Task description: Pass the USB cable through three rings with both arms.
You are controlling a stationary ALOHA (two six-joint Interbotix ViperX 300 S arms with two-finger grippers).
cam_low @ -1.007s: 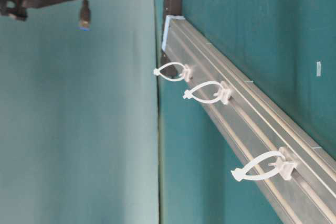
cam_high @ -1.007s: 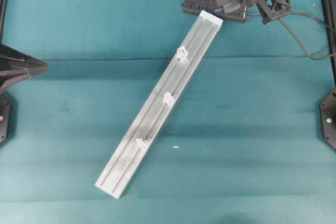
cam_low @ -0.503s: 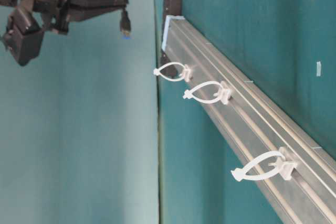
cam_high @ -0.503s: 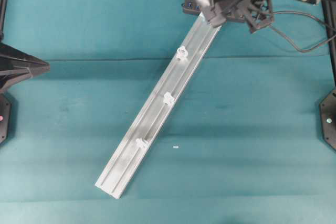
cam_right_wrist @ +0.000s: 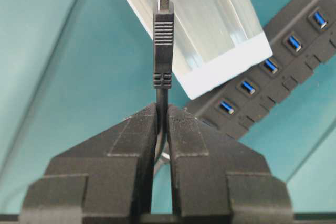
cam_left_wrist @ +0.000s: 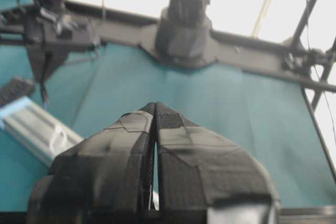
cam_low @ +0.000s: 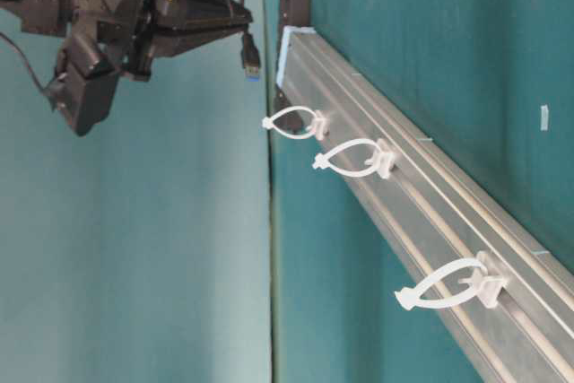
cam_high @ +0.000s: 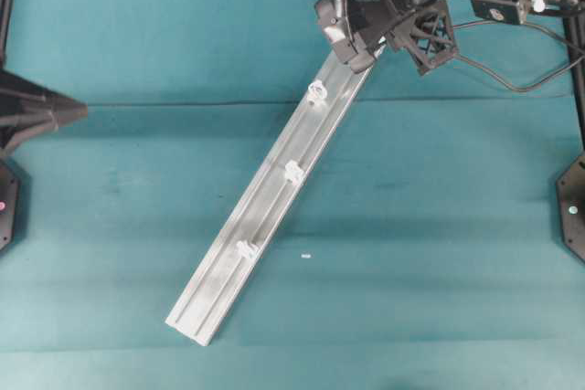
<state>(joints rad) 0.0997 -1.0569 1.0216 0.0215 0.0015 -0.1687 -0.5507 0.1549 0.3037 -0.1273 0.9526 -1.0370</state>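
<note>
Hanging plug-first from the right gripper (cam_right_wrist: pixel 161 116), the cable (cam_right_wrist: pixel 163 45) is pinched just behind its plug, which sticks out past the fingertips over the rail's (cam_high: pixel 274 198) far end. Table-level view shows the plug (cam_low: pixel 252 58) in the air, short of the nearest ring (cam_low: pixel 291 121); overhead hides it under the gripper. Three rings (cam_high: pixel 294 171) sit apart along the rail, open cloth (cam_high: pixel 439 253) either side. Hub (cam_right_wrist: pixel 273 72) just beyond the rail end. Left gripper (cam_left_wrist: pixel 155 124) pressed together, empty, at the left edge.
</note>
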